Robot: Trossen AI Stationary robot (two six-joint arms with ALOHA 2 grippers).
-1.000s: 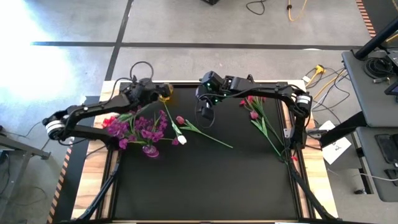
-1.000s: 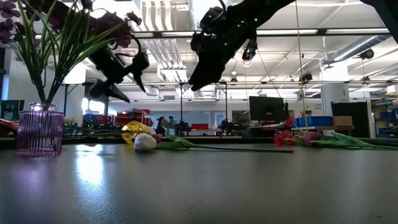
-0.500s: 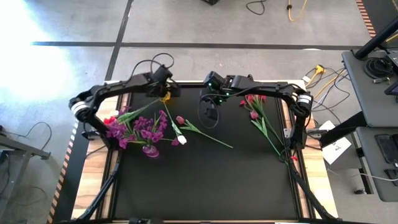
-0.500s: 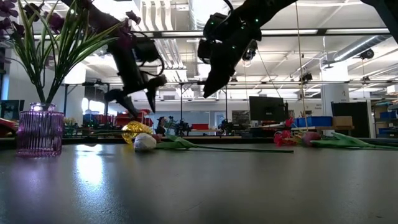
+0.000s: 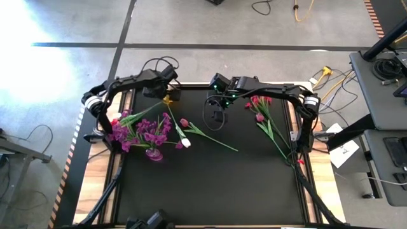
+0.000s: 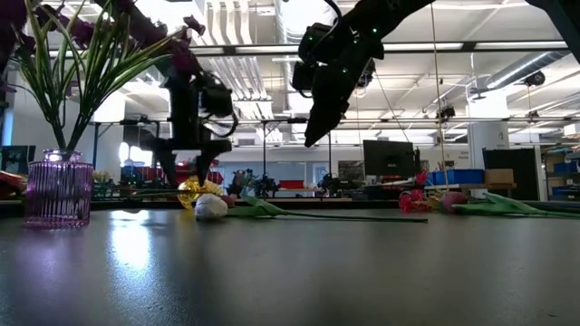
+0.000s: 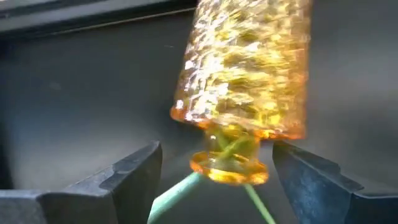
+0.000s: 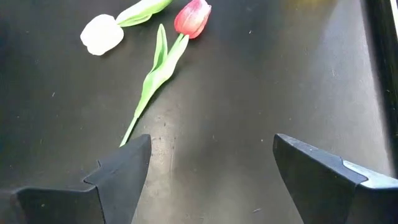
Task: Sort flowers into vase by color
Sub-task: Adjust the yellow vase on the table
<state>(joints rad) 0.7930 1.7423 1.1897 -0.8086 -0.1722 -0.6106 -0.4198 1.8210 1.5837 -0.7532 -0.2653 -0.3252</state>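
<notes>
1. A black mat (image 5: 210,184) is seen covering the table, framed by wooden edges (image 5: 86,191).
2. The left gripper (image 7: 214,180) is held at the mat's far edge with its jaws spread wide; an amber glass vase (image 7: 245,93) lying on its side is seen just ahead of them, green stems at its mouth.
3. The right gripper (image 8: 208,168) is held above the mat with jaws wide and empty; a white tulip (image 8: 102,34) and a pink bud (image 8: 193,17) lie just beyond it.
4. Purple bunches (image 5: 143,132) are stood in a purple vase (image 6: 59,188), well apart from both grippers.
5. Red-pink bunches (image 5: 261,109) lie beside the right arm.
6. A grey concrete floor (image 5: 76,25) with cables is seen around the table; a lit workshop with monitors (image 6: 390,156) is seen behind.
</notes>
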